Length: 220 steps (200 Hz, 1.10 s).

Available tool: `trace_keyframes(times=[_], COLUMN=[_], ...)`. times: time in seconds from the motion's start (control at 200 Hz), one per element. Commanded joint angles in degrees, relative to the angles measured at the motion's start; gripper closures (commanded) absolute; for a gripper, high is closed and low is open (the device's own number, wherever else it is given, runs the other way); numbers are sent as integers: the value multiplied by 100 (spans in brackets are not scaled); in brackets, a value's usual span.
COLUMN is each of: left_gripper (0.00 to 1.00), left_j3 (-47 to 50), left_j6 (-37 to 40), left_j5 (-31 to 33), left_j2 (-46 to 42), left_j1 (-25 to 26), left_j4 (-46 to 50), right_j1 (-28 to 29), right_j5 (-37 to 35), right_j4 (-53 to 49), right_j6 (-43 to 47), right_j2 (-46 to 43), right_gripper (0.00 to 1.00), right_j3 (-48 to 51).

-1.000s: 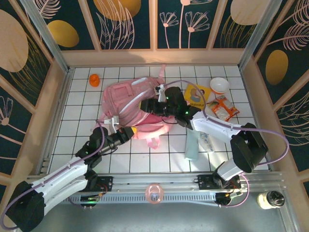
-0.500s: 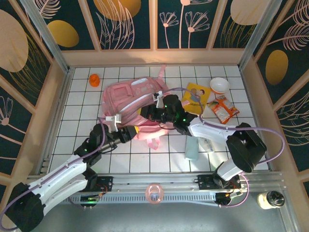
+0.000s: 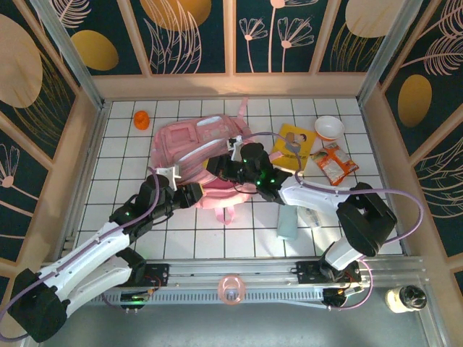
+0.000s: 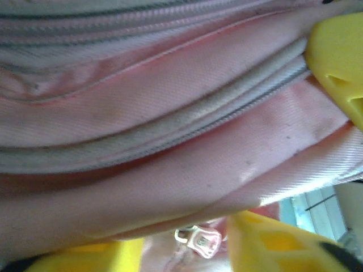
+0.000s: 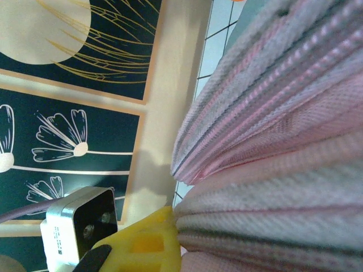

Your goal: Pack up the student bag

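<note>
One big pink bag [image 3: 187, 141] lies flat on the white tiled table [image 3: 119, 181], a bit left of the middle & toward the far wall. Both arms stretch over to it from the near side.

The right gripper [image 3: 215, 168] sits on top of the bag, at its right-middle part. It is clenched tight on a pinch of bag cloth. In the right wrist cam, the pink & white cloth bunches up in long folds right against a yellow finger [image 5: 144, 245].

The left gripper [image 3: 197, 195] is at the near edge of the bag, close to a pink strap [image 3: 230, 214] that sticks out toward the arms. In the left wrist cam, its yellow fingers [image 4: 336, 56] stand apart w/ a thick fold of bag & a zip line past their tips. The cloth touches the fingers, but the view is so close that I can't tell if they squeeze it or just sit by it. A small zip pull [image 4: 201, 241] hangs under the fold.

The two grippers are near each other, w/ bag cloth between them.

Other stuff lies to the right, apart from the bag: a yellow book [image 3: 293, 143], a white bowl [image 3: 329, 128], an orange snack pack [image 3: 336, 163] & a pale bottle [image 3: 287, 220]. A small orange thing [image 3: 142, 119] lies past the bag's far left corner.
</note>
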<state>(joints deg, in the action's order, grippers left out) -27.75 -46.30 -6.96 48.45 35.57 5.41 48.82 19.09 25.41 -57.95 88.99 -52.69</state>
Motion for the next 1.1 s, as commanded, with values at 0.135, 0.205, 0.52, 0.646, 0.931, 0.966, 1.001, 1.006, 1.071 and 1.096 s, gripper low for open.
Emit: trace_keyframes(times=[0.135,0.205,0.52,0.646,0.931,0.966,1.001,1.006,1.071,1.096], left_gripper=[78,71,63,58,70,69,66,65,58,57], left_j3=[-47,39,367,394,684,674,660,658,643,648], left_j6=[236,289,411,657,1377,1446,1489,1486,1499,1485], left_j5=[249,4,-266,-210,-535,-537,-536,-535,-647,-711], left_j2=[43,-46,-15,-1,-117,-101,-74,-69,-5,27], left_j1=[-17,-33,-23,-23,-24,-23,-32,-32,-23,-27], left_j4=[196,-21,-345,-175,-901,-984,-1090,-1106,-1394,-1498], right_j1=[-23,-65,-158,-284,-474,-487,-503,-500,-502,-501], right_j5=[-112,-84,87,270,824,893,949,957,1015,1038], right_j4=[-413,-475,-407,-406,-399,-368,-339,-337,-307,-281], right_j6=[355,397,394,407,407,393,366,365,324,313], right_j2=[-288,-313,-359,-434,-400,-392,-376,-375,-352,-339], right_gripper=[100,100,100,100,100,100,100,100,100,100], right_j3=[-488,-523,-519,-528,-661,-672,-680,-681,-688,-687])
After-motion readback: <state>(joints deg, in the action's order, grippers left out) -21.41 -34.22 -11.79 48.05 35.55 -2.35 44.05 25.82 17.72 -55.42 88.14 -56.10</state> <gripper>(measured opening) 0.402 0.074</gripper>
